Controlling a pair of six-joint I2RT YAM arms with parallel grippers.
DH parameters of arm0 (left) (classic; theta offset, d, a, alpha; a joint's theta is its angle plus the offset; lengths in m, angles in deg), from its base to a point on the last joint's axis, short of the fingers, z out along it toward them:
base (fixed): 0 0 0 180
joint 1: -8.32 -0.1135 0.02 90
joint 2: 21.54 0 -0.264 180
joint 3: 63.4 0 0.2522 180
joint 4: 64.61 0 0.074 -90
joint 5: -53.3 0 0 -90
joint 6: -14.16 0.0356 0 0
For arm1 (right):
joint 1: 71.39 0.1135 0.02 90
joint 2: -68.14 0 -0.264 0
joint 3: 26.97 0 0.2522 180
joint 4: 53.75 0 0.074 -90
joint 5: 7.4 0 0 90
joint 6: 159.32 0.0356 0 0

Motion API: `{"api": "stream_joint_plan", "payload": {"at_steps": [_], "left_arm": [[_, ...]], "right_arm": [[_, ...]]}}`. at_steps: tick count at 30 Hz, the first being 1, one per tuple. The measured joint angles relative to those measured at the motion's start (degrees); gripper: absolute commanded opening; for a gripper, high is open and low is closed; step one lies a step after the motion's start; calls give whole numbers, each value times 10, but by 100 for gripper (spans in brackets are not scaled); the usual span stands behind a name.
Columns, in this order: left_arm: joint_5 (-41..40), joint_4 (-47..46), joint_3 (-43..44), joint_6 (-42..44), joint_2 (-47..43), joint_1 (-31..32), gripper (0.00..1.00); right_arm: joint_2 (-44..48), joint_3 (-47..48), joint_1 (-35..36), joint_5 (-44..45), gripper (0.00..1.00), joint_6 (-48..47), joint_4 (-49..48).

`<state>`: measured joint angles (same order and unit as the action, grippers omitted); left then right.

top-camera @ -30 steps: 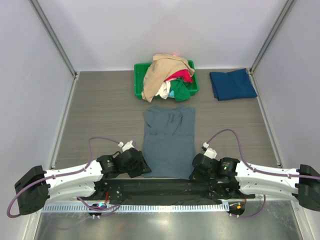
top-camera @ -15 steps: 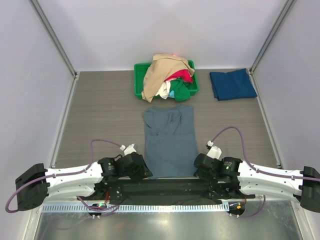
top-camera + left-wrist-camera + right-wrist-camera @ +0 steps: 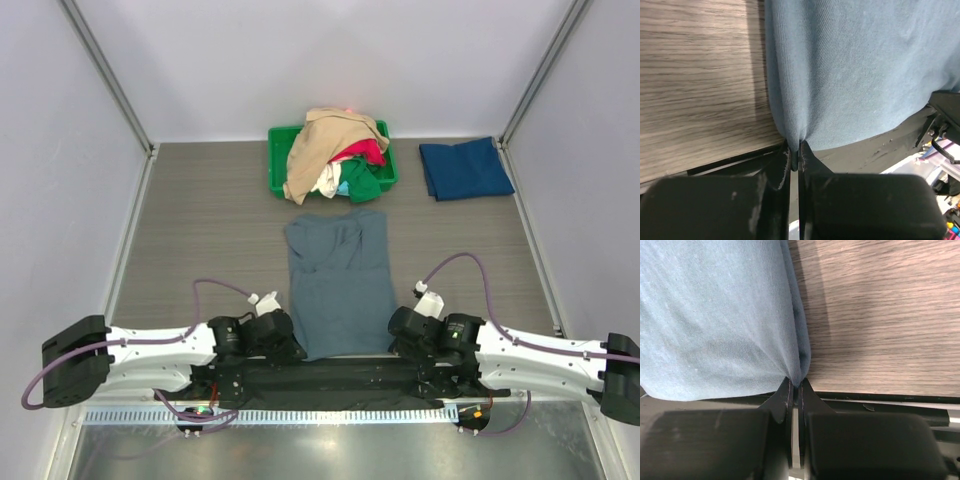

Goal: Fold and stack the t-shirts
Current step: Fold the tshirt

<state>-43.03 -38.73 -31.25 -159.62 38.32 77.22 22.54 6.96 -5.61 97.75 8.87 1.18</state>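
Left end effector [image 3: 794, 151] and right end effector [image 3: 795, 386] each pinch a near corner of the slate grey-blue t-shirt [image 3: 340, 285] lying on your desk [image 3: 200, 230]; one navy t-shirt [image 3: 465, 168] lies folded, and the heap [image 3: 335, 140] in the green bin [image 3: 276, 165] awaits you.

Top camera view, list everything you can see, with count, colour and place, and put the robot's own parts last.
grey-blue t-shirt: one, slate grey-blue, spread flat at the table's centre
navy t-shirt: one, dark navy, folded, far right corner
heap of t-shirts: several, tan, red, green, white and light blue, piled in the bin
bin: one, green, far centre
table: one, grey wood grain
mat: one, black, near edge between the arm bases
arms: two, white and black, near edge, one on each side
left tool: one, black, shut on the grey-blue t-shirt's near left corner
right tool: one, black, shut on its near right corner
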Motion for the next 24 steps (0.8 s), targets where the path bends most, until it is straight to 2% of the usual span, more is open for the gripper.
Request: {"api": "stream_joint_plan", "payload": {"at_steps": [6,14,16,20,24], "left_arm": [[-26,95,49,6,-24,2,0],[-92,240,185,56,-53,-7,1],[-97,260,211,79,-52,-28,0],[-95,278,253,135,-37,-100,0],[-73,276,306,197,10,-178,0]], "right_arm": [[8,42,0,10,1,-6,46],[-42,205,-9,75,1,-53,106],[-61,235,-31,86,1,-75,112],[-97,282,-122,89,1,-141,112],[-134,323,-195,74,1,-207,94]]}}
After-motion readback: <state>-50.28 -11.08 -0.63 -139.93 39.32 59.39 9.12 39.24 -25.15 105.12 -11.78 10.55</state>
